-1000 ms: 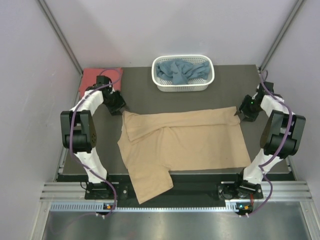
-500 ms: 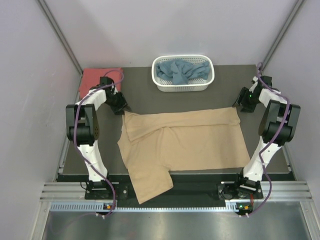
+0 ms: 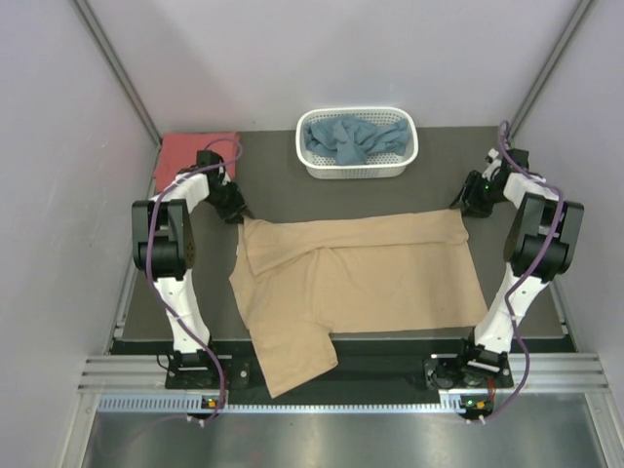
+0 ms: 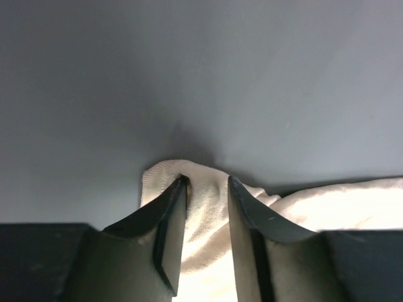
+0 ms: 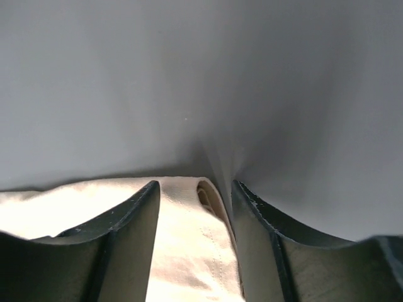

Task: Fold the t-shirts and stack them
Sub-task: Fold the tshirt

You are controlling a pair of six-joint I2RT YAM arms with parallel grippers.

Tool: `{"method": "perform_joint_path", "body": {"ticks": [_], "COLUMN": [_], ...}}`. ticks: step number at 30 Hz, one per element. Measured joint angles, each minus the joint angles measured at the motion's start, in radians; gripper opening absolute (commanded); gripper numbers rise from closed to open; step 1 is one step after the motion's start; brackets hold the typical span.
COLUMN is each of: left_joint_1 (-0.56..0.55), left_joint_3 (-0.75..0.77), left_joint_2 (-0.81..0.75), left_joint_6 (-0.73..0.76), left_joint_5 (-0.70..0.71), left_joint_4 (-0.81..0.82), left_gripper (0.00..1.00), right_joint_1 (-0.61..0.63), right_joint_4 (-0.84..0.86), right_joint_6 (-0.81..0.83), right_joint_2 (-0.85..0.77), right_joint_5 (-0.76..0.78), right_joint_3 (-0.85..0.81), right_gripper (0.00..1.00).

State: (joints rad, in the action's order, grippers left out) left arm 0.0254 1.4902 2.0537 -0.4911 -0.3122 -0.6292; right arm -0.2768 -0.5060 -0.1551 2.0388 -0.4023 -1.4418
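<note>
The tan t-shirt (image 3: 370, 273) lies spread across the middle of the dark table, its far side folded in and a sleeve hanging over the near edge. My left gripper (image 3: 237, 212) is down at its far left corner. In the left wrist view that gripper (image 4: 207, 182) has its jaws partly closed around a bunched ridge of tan cloth (image 4: 201, 217). My right gripper (image 3: 464, 206) is at the far right corner. In the right wrist view it (image 5: 195, 185) stands open astride the hemmed corner (image 5: 182, 239). The coral-red t-shirt (image 3: 190, 151) lies folded at the back left.
A white lattice basket (image 3: 357, 172) at the back centre holds the crumpled dusty blue t-shirt (image 3: 353, 139). Pale walls close in the table on both sides and behind. Both arm bases stand at the near edge.
The right arm has reached farther back and both have lowered onto the tan shirt's far corners. The left jaws have narrowed around the cloth. The shirt itself has not moved.
</note>
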Motion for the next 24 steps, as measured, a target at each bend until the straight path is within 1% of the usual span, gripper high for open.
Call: {"method": "perform_joint_path", "body": {"ticks": [2,3,4,6,9,10,13,15,16,17,18,24], "left_joint_1": [0.001,0.002,0.002,0.002,0.006,0.007,0.009,0.011,0.012,0.013,0.014,0.017], "left_joint_3": [0.002,0.002,0.002,0.002,0.002,0.002,0.002,0.002,0.002,0.002,0.002,0.000], "left_joint_2": [0.008,0.011,0.013,0.014,0.016,0.016,0.016,0.016,0.016,0.016,0.016,0.017], "left_joint_6": [0.000,0.000,0.000,0.001,0.001,0.001,0.000,0.000,0.000,-0.001,-0.003,0.000], "left_joint_5": [0.000,-0.001,-0.001,0.000,-0.001,-0.001,0.003,0.005,0.007,0.008,0.010,0.029], "left_joint_4": [0.001,0.001,0.001,0.001,0.000,0.001,0.002,0.006,0.010,0.013,0.016,0.027], "left_gripper": [0.35,0.32,0.31,0.29,0.26,0.23,0.20,0.16,0.12,0.04,0.00,0.00], "right_joint_1": [0.000,0.000,0.000,0.000,0.000,0.000,-0.001,-0.001,-0.001,-0.001,-0.001,-0.001], "right_joint_4": [0.001,0.001,0.002,0.004,0.011,0.014,0.023,0.029,0.032,0.037,0.042,0.088], "right_joint_6": [0.002,0.002,0.002,0.000,-0.008,-0.013,-0.033,-0.048,-0.057,-0.064,-0.071,-0.132], "right_joint_2": [0.001,0.001,0.002,0.002,0.013,0.020,0.031,0.031,0.031,0.031,0.031,0.024], "right_joint_5": [-0.017,-0.021,-0.026,-0.037,-0.048,-0.048,-0.048,-0.042,-0.036,-0.033,-0.029,0.006], "right_joint_3": [0.000,0.000,0.001,0.001,0.001,0.001,0.001,0.001,0.002,0.002,0.002,0.022], "right_gripper": [0.44,0.42,0.36,0.31,0.13,0.08,0.00,0.00,0.00,0.00,0.00,0.00]}}
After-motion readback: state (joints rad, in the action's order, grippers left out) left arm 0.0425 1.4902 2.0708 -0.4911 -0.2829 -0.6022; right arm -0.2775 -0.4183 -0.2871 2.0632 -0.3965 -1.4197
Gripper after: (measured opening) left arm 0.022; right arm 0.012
